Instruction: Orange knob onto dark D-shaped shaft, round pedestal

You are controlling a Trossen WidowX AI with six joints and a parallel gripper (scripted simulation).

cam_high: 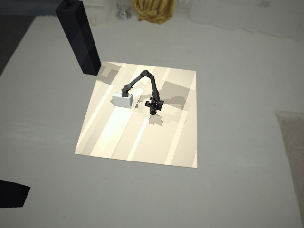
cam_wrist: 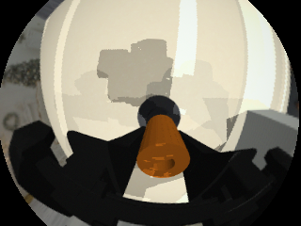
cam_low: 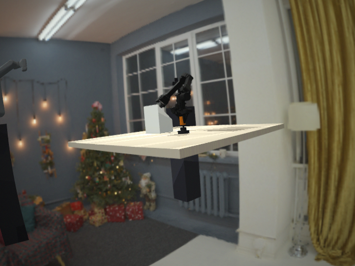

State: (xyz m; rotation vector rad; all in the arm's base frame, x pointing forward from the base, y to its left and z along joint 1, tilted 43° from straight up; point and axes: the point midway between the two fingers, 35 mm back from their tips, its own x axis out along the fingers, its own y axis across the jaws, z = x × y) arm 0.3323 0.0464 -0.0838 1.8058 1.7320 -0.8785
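Left of the round pedestal [cam_low: 183, 132] [cam_wrist: 152, 105], in the exterior view, the white block [cam_high: 122, 101] [cam_low: 152, 119] [cam_wrist: 270, 134] stands on the table [cam_high: 147, 147] [cam_low: 143, 143] [cam_wrist: 221, 28], apart from it; the arm [cam_high: 154, 85] [cam_low: 173, 89] reaches across to above the pedestal; there the claw [cam_high: 153, 105] [cam_low: 182, 121] [cam_wrist: 161, 131] points downward, its fingers closed firmly on the orange knob [cam_low: 182, 120] [cam_wrist: 164, 138], which sits just above the pedestal, its long axis near upright with perhaps a slight lean; the knob lies between the fingertips, and the pedestal lies beneath both, so the coming move likely turns on lowering along that axis while matching the turn of the hole (the shaft's flat side stays out of sight); whether the shaft's tip already enters the knob, I cannot tell; a wrong turn could jam it or twist it in the grip.
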